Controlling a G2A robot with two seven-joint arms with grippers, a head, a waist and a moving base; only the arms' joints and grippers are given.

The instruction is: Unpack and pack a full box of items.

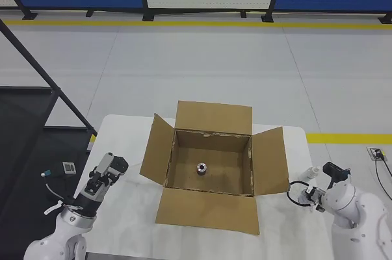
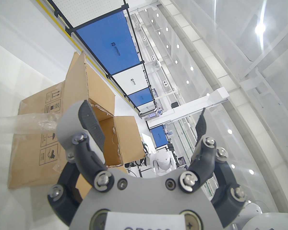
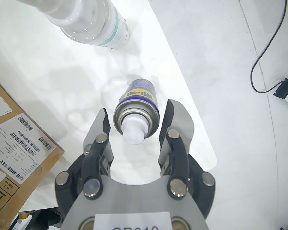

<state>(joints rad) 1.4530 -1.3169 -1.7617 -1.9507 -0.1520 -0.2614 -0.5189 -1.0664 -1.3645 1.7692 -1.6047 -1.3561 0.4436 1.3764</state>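
Box: open cardboard box point(image 1: 209, 209); small round part point(image 1: 201, 169) at floor centre.
Spray can point(image 3: 139, 94): upright, nozzle up, box's 4 o'clock.
Right gripper point(image 3: 136, 111): jaws wide, flanking can, untouched.
Left gripper point(image 2: 144, 111): jaws wide, empty.

The small round item point(image 1: 201, 168) in the box point(image 1: 209, 211) — too small to identify.

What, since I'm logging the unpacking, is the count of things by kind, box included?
Cardboard box: 1
Small round metal part inside it: 1
Clear bottle: 1
Spray can: 1
Total: 4
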